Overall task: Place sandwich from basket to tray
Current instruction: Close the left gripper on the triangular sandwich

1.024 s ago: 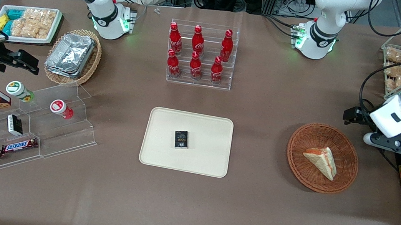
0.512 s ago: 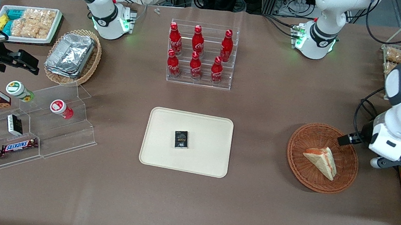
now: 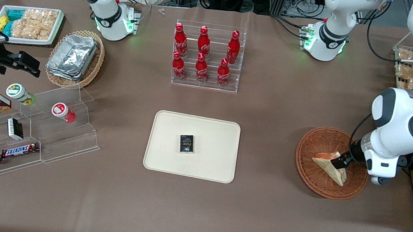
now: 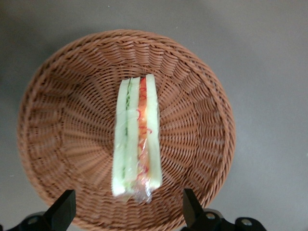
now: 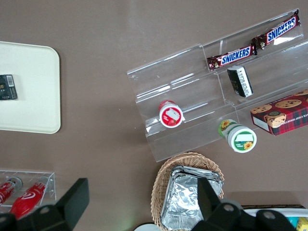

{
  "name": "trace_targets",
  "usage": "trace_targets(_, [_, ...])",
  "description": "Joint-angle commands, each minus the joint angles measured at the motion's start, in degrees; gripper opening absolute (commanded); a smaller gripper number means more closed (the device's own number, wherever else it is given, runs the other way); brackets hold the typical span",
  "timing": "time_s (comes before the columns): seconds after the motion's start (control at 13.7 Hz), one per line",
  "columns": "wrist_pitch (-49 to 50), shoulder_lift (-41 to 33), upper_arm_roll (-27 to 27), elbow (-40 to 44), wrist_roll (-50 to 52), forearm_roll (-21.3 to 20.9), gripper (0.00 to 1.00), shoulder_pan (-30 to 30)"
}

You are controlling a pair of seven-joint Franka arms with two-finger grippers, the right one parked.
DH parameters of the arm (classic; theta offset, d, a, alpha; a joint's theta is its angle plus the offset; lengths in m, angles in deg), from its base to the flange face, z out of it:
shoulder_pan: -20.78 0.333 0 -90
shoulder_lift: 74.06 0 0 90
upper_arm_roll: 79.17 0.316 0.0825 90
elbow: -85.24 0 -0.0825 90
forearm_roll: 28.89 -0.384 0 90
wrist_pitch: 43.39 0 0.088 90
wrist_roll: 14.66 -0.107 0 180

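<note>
six red cola bottles in clear rack | black card box | Snickers bars

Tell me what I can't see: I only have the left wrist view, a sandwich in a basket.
Observer: The front view shows the gripper low over the basket, at the sandwich.
Operator: Give me the tray.
Observer: The tray lies flat toward the parked arm's end of the table from the basket, apart from it.
Operator: Say what's on it.
Observer: One small black pack lies near its middle; the rest is bare.
Operator: Name anything between basket and tray.
Observer: Only brown table shows there.
</note>
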Motion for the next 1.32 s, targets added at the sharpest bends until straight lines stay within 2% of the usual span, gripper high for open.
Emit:
trace_targets(0.0, [-1.8,1.6,-0.4,0.5,3.8,-1.3,1.00,0.2])
trace_targets(0.88, [-7.7,7.9,2.0,0.1,7.2,-1.3,1.00,0.5])
trace_targets(0.95, [-8.0,8.9,2.0,0.8,7.4,-1.3,0.97,0.2])
trace_targets(1.02, [-8.3,9.7,2.0,1.5,8.2,-1.3,0.70,-0.1])
trace_targets(1.1, [-8.4,10.1,1.9,1.8,9.0,-1.3,0.35,-0.1])
trace_targets(1.17, [-8.5,10.2,1.9,1.7,9.1,-1.3,0.11,-0.1])
trace_targets(1.24, [-8.6,10.3,1.9,1.5,9.1,-1.3,0.00,-0.1])
